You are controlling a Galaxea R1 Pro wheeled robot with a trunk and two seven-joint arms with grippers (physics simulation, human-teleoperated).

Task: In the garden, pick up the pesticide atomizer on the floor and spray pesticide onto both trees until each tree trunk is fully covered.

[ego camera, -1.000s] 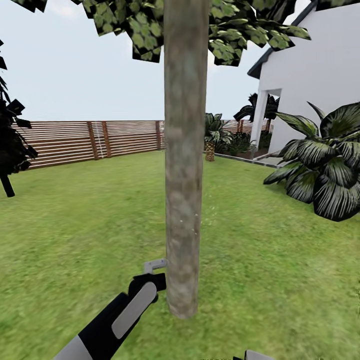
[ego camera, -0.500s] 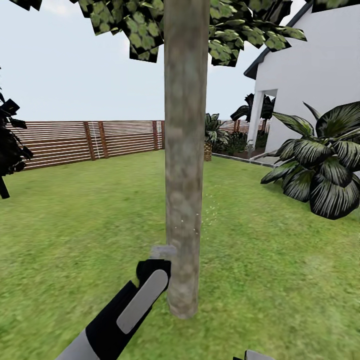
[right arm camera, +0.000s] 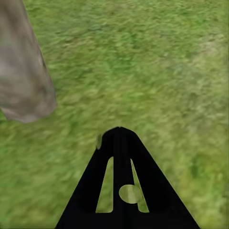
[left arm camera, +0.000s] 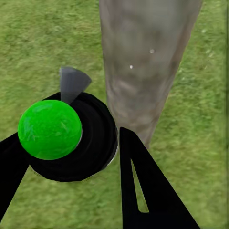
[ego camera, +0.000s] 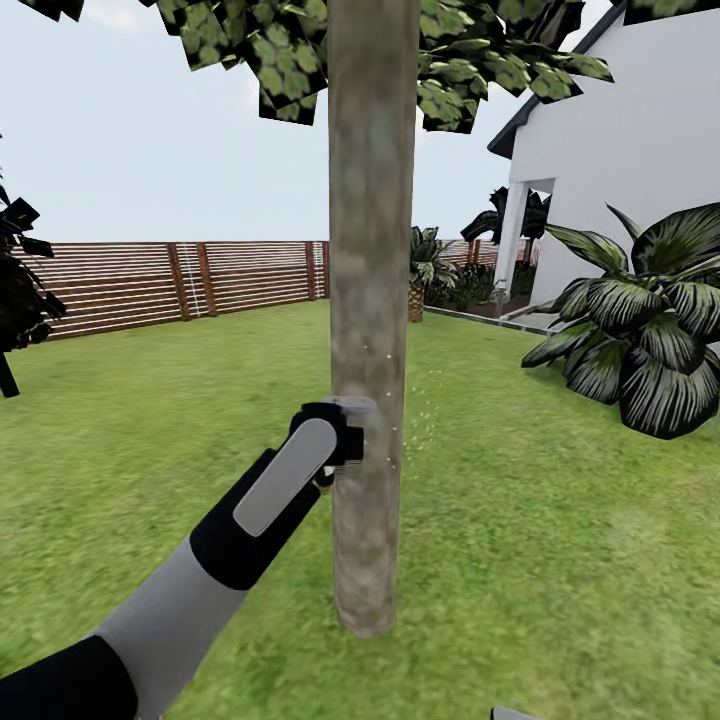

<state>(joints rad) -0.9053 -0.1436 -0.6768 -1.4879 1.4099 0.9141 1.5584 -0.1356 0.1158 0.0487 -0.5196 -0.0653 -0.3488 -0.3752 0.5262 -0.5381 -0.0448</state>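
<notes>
Atomizer (left arm camera: 67, 138) clamped in left hand (left arm camera: 71, 157) beside tree trunk (ego camera: 370, 300); right hand (right arm camera: 120, 138) closed, empty

Place: a home's back garden, outdoors, rendered in a simulator
Ground: green grass lawn (ego camera: 180, 420) spreading from near to far
Boundary: brown horizontal-slat wooden fence (ego camera: 190, 280) along the far side
Building: white house wall (ego camera: 640, 130) with a dark roof edge at far right, a white post (ego camera: 517, 240) beside it
Tree: a straight mottled grey-brown tree trunk (ego camera: 370, 300) stands near, in the middle, under flat green leaves (ego camera: 300, 50)
Planting: broad-leaved dark plant (ego camera: 640, 320) at right; low palm-like plants (ego camera: 430, 265) far off by the house; a dark narrow tree (ego camera: 20, 290) at the left edge
Sky: pale and open above the fence
</notes>
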